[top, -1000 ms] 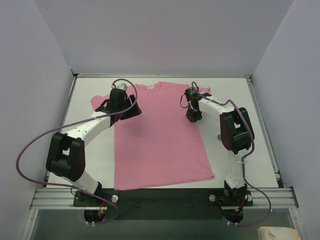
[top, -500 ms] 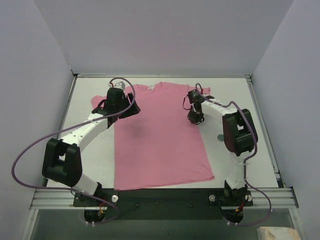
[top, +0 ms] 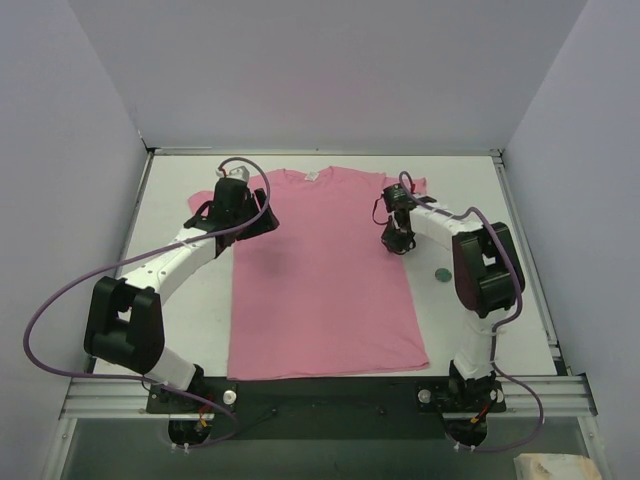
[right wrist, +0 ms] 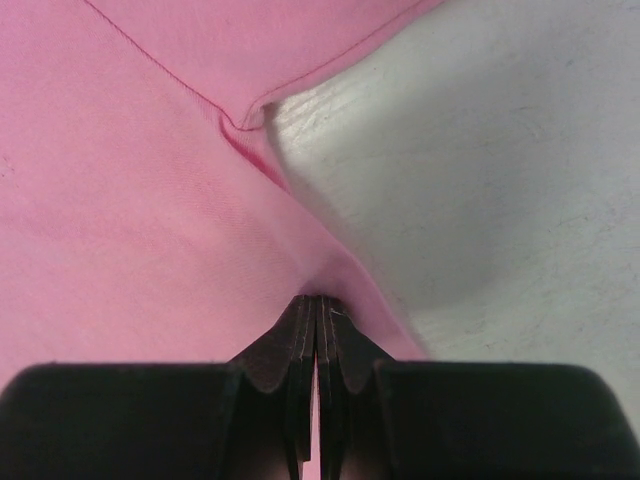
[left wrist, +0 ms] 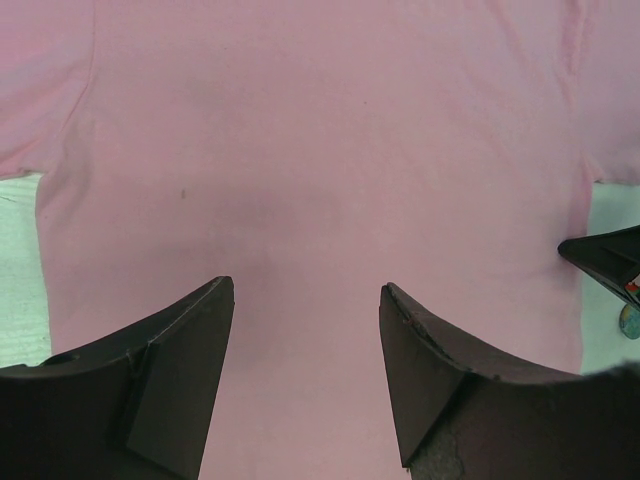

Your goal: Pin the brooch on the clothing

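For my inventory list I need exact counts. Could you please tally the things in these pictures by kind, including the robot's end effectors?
pink T-shirt: 1
brooch: 1
end effectors: 2 (left end effector, open above the shirt; right end effector, shut on the shirt's edge)
Total: 4

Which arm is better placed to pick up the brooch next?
Probably right: the brooch lies beside that arm, though the right end effector pinches the shirt edge. The left end effector is open but farther.
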Robot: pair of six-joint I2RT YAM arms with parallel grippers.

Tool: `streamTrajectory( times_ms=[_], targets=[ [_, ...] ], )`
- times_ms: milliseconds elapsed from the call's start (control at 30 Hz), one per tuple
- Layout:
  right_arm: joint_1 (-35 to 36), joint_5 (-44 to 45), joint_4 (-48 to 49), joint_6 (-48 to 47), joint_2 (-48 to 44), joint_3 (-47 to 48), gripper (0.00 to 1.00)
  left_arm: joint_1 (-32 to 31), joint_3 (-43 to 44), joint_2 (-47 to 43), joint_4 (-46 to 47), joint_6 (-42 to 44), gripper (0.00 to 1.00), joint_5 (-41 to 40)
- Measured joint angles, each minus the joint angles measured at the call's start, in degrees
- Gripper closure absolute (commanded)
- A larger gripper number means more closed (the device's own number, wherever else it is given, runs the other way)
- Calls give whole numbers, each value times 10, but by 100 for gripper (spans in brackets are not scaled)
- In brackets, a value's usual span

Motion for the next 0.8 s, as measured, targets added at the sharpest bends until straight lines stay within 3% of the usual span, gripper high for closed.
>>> streamTrajectory(
  times_ms=[800],
  targets=[
    [0,-2,-9,-7,-28,-36,100,0,-16,-1,-2,0,31,-15]
  ],
)
